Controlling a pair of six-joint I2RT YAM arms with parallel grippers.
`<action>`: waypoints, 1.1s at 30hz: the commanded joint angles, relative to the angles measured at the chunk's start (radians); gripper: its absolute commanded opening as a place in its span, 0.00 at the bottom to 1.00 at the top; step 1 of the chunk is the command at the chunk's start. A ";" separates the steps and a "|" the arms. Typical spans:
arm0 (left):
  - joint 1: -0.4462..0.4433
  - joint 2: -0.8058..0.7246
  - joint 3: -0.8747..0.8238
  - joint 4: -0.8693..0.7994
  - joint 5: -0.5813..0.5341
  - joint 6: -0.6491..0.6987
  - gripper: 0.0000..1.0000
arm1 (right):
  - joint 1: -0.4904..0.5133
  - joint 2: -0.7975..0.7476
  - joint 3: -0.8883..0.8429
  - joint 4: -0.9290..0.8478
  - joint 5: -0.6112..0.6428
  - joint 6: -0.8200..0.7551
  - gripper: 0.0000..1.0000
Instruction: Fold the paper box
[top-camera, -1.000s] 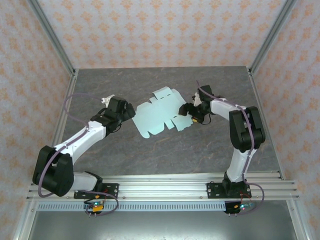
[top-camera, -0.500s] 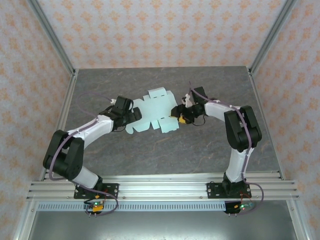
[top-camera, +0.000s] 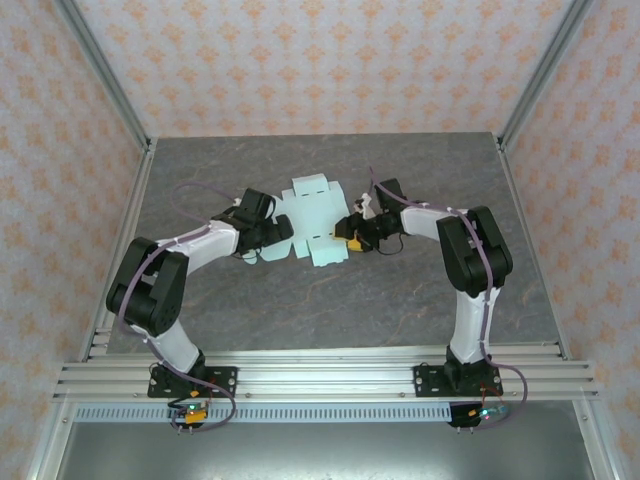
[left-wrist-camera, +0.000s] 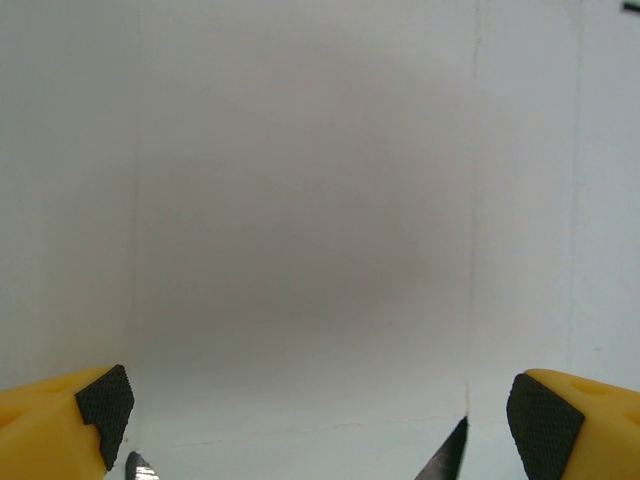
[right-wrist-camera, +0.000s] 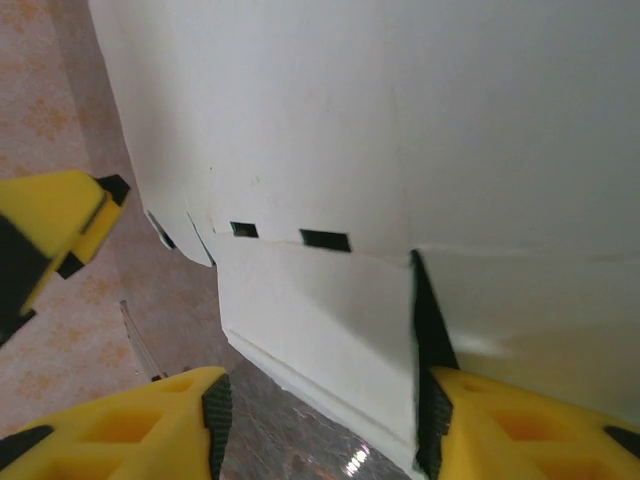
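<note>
1. The paper box (top-camera: 308, 215), still a flat pale mint-green cut-out with rounded tabs, lies in the middle of the grey bench (top-camera: 300, 300), directly between the two hands.
2. The left hand (top-camera: 272, 233) is at the paper box's left edge. Its wrist view shows its yellow fingers (left-wrist-camera: 60, 415) spread wide and gripping nothing, with plain card across the gap.
3. The right hand (top-camera: 350, 232) is at the right edge. It is also open, with a creased, slotted panel of the card between its fingertips.

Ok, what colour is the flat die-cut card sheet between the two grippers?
Plain pale mint green; the thin card sheet shows it best in the top external view.
</note>
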 joint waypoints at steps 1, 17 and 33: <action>0.001 0.006 0.039 -0.012 -0.002 -0.009 1.00 | 0.000 0.027 -0.021 0.062 -0.048 0.015 0.51; 0.002 -0.014 0.042 -0.009 0.011 -0.016 1.00 | 0.002 0.056 -0.044 0.185 -0.130 0.080 0.16; 0.112 -0.328 0.144 -0.196 -0.073 0.000 1.00 | 0.028 -0.223 0.080 -0.159 0.253 -0.244 0.00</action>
